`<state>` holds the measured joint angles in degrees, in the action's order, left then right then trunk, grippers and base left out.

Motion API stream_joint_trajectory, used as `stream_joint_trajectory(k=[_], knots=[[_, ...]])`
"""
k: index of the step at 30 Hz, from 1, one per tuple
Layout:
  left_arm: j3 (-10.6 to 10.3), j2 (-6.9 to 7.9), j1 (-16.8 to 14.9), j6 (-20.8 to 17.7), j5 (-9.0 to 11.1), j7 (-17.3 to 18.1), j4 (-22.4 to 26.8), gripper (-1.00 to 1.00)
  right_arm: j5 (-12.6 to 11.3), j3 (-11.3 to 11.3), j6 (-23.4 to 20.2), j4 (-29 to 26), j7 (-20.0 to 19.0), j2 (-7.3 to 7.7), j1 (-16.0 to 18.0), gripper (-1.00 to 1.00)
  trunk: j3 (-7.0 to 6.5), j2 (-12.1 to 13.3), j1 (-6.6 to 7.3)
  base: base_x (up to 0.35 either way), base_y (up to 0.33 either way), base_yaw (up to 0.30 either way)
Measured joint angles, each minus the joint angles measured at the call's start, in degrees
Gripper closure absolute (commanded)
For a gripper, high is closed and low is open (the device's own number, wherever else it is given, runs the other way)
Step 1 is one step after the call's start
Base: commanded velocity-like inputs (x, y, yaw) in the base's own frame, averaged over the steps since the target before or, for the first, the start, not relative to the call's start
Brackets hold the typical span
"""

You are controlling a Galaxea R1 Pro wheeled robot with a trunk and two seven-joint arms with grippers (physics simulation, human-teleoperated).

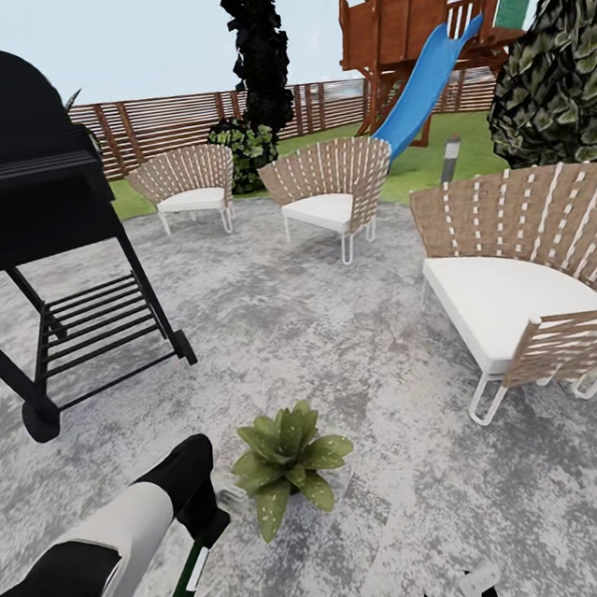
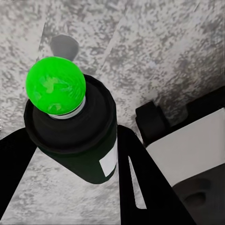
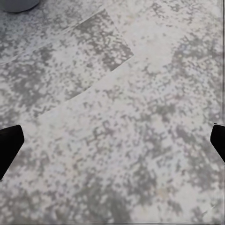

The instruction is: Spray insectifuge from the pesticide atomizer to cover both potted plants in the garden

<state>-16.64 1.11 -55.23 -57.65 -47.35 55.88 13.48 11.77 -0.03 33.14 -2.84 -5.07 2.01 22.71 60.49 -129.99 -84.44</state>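
My left gripper (image 1: 209, 534) is shut on the pesticide atomizer (image 1: 189, 574), a slim dark green bottle with a white stripe that hangs tilted below the fingers. In the left wrist view the bottle (image 2: 79, 140) sits between my two black fingers (image 2: 140, 183), its bright green round end pointing up at the camera. One potted plant (image 1: 287, 460), a low rosette of broad green leaves, stands on the patio (image 1: 343, 349) just right of that gripper, apart from the bottle. My right gripper (image 3: 112, 140) hovers open over bare paving, and its tip shows low in the head view (image 1: 470, 596).
A black grill (image 1: 29, 183) stands at the left. Three woven chairs ring the patio: one near right (image 1: 523, 288), two farther back (image 1: 331, 190) (image 1: 187, 181). A bollard lamp (image 1: 451, 158), blue slide (image 1: 421, 84) and wooden fence (image 1: 162, 123) lie beyond.
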Motion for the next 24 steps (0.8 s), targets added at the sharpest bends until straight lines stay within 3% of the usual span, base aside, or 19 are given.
stream_joint_trajectory(k=[9, 14, 24], knots=[[-0.15, 0.76, 2.03, 0.01, 0.07, -0.12, 0.15, 1.0, -0.01, 0.0, 0.01, 0.05, -0.01, 0.0, -0.04, -1.0, 0.0, 0.0, -0.01, -0.026, 0.01, -0.276], [-0.15, 0.64, 1.71, -0.02, 0.15, -0.06, 0.35, 1.0, -0.01, -0.01, -0.01, 0.07, -0.01, 0.0, 0.0, -1.0, 0.0, 0.0, -0.02, -0.183, 0.154, -0.048], [-0.04, 0.06, 1.03, -0.02, 0.19, 0.05, 0.46, 1.0, 0.01, -0.01, 0.0, 0.09, 0.0, 0.0, -0.03, -1.0, 0.0, 0.0, 0.0, -0.014, 0.017, -0.001]])
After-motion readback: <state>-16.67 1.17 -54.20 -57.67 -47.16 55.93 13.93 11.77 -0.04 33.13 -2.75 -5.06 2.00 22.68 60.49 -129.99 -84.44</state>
